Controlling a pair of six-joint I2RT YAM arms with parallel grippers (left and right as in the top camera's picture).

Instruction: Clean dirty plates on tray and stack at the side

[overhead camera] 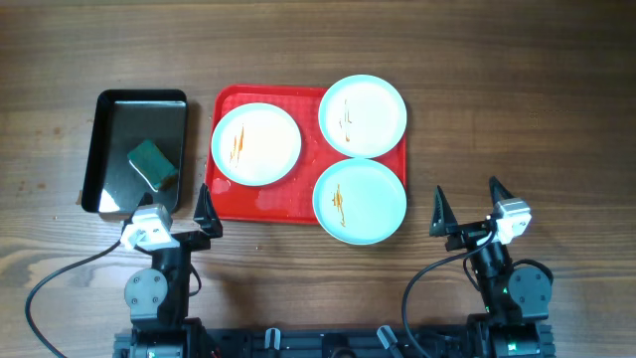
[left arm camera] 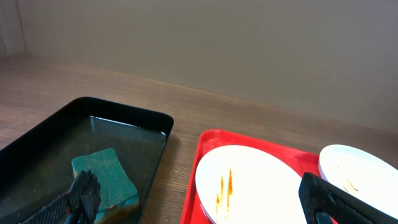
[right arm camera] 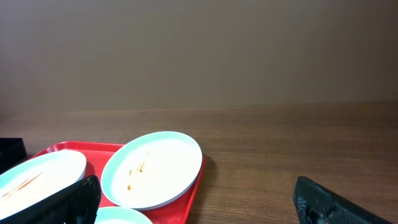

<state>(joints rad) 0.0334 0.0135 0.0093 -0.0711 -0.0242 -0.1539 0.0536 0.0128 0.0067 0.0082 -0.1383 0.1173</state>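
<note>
Overhead, and nothing of the job is done yet. All three plates (overhead camera: 256,144) sit on the red tray (overhead camera: 268,204), and every one carries orange-brown streaks. None is stacked on the table (overhead camera: 517,99) at the side. The two plates on the right overhang the tray's edge a little, the near one (overhead camera: 360,199) most of all.

The sponge (overhead camera: 152,164) lies in the black tray (overhead camera: 99,149), in what looks like shallow water, with nobody holding it. By that reckoning, all the wiping and all the stacking are left to do.

Now the arms. Both are raised at the near edge of the table, folded back. The left gripper (overhead camera: 169,207) is just off the tray's near-left corner, jaws spread wide and empty; its wrist view looks out over the sponge and the left plate. The right gripper (overhead camera: 467,204) is near the nearest plate but apart from it, also wide open and carrying nothing.
</note>
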